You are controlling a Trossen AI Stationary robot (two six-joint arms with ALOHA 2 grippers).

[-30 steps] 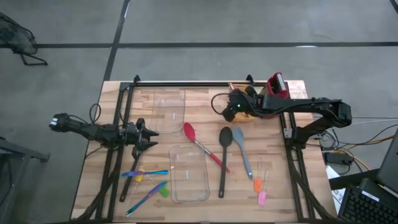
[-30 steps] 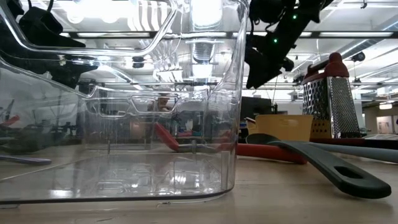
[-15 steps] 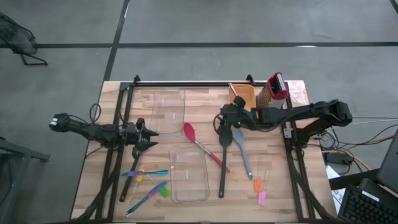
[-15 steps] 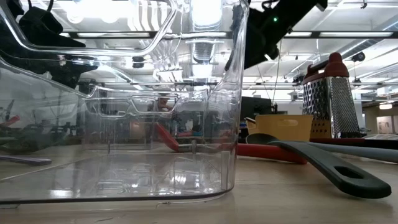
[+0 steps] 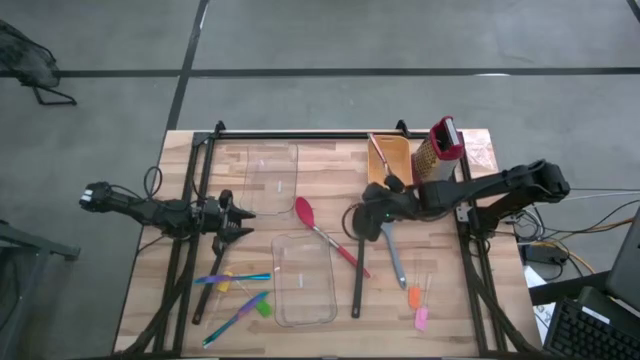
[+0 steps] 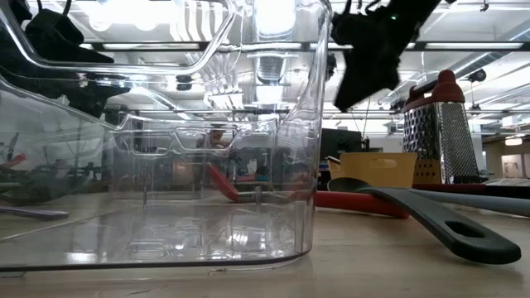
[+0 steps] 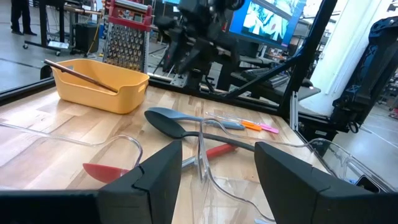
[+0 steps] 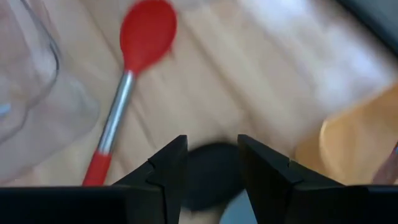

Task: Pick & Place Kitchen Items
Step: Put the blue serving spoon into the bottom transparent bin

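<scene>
My right gripper is open and hovers above the bowl of the black spoon; a finger stands on either side of it, and the low view shows the gripper well above the table. The spoon's handle lies flat, pointing at the near edge. The red spoon and the light-blue spoon lie flat on either side of it. Thin sticks, a green chunk and orange and pink bits lie near the front. My left gripper waits open at the table's left.
A yellow bin holding a wooden stick and the red-topped grater stand at the far right. Two clear containers sit mid-table, one far and one near. Bare wood shows between the spoons and the right rail.
My right gripper has moved from above the yellow bin toward the near edge and now hangs over the black spoon's bowl. The bin, hidden by the arm a second ago, shows again. Its fingers' gap has narrowed slightly. Nothing on the table has shifted.
</scene>
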